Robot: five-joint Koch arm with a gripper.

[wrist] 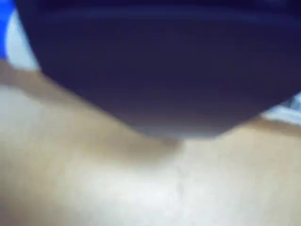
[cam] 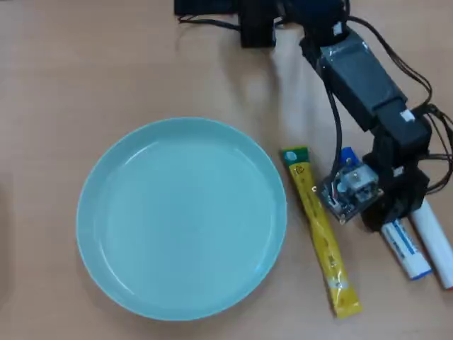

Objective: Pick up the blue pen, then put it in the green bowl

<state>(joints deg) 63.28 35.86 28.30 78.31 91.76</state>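
Note:
The green bowl (cam: 182, 219) lies empty on the wooden table, left of centre in the overhead view. The blue pen (cam: 405, 249) lies at the right, running diagonally. Its blue cap pokes out above the arm's wrist, and its white barrel and blue end show below it. My gripper (cam: 383, 214) is down over the pen's middle, its fingers hidden under the black wrist and circuit board. The wrist view is blurred. A dark jaw fills its top, with a bit of the blue pen (wrist: 14, 40) at the upper left.
A long yellow sachet (cam: 322, 244) lies between the bowl and the pen. A white marker with a red tip (cam: 433, 237) lies right beside the pen near the right edge. The arm's base and cables (cam: 255, 21) are at the top.

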